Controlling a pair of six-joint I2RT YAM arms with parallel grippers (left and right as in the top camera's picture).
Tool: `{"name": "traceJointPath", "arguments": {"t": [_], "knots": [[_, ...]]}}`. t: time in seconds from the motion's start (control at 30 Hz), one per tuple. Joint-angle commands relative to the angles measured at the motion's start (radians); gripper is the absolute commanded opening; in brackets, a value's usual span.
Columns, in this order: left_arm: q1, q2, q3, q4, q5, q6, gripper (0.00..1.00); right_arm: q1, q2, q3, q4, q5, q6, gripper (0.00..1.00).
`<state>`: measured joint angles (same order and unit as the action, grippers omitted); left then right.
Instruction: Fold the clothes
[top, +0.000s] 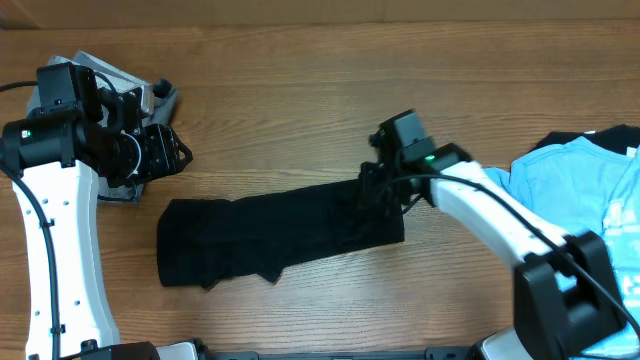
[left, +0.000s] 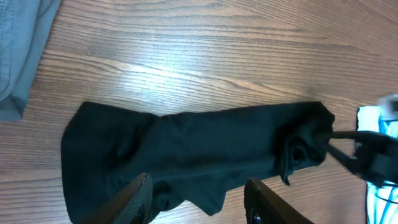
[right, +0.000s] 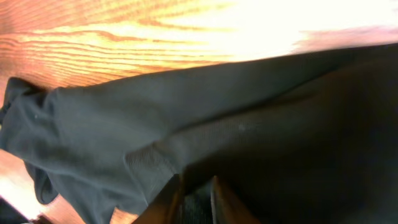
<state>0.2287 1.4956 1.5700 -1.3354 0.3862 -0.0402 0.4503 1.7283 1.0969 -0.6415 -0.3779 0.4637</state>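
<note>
**Table** (top: 300, 120): wood with a pronounced grain and a smooth varnished finish that throws back a bright glare in the right wrist view.
**Black T-shirt** (top: 280, 235): matt knitted cloth, soft and wrinkled. A finely ribbed band (right: 149, 165) shows in the right wrist view.
**Grey shorts** (left: 15, 56): matt cloth, denser-looking, with visible rows of stitching.
**Light blue T-shirt** (top: 570, 190): soft matt cloth, creased.
**Left arm** (top: 60, 250) and **right arm** (top: 500, 215): smooth white casings, plastic by the look, with a slight sheen. The joint housings are black and matt.
**Left gripper** (left: 198, 199): the fingers (left: 138, 196) are black, hard and smooth, with a faint gloss along their edges.
</note>
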Motion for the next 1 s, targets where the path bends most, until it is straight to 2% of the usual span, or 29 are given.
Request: {"name": "traceJointPath", "arguments": {"t": [0.0,0.1,0.17,0.27,0.33,0.53,0.9,0.93,0.97], "knots": [[-0.008,-0.013,0.017,0.001,0.014,0.045,0.51,0.051,0.055,-0.017,0.097,-0.155,0.032,0.17],[-0.008,-0.013,0.017,0.002,0.015,0.05,0.51,0.059,0.038,0.003,0.154,-0.279,-0.05,0.22],[-0.008,-0.013,0.017,0.002,0.015,0.054,0.51,0.055,0.001,0.032,0.126,-0.276,-0.095,0.27],[-0.008,-0.013,0.017,0.004,0.015,0.058,0.51,0.031,-0.067,0.071,0.034,-0.216,-0.14,0.43],[-0.008,-0.013,0.017,0.005,0.015,0.064,0.52,0.004,-0.112,0.092,-0.062,-0.145,-0.138,0.47],[-0.008,-0.013,0.017,0.005,0.015,0.063,0.51,-0.046,-0.139,0.092,-0.327,-0.024,-0.113,0.47],[-0.008,-0.013,0.017,0.005,0.014,0.064,0.52,-0.013,0.019,0.0,-0.275,-0.027,-0.08,0.5],[-0.008,-0.013,0.017,0.005,0.014,0.064,0.52,-0.013,0.031,0.0,-0.271,-0.027,-0.067,0.49],[-0.008,-0.013,0.017,0.005,0.014,0.064,0.52,-0.013,0.041,0.0,-0.268,-0.027,-0.066,0.42]]}}
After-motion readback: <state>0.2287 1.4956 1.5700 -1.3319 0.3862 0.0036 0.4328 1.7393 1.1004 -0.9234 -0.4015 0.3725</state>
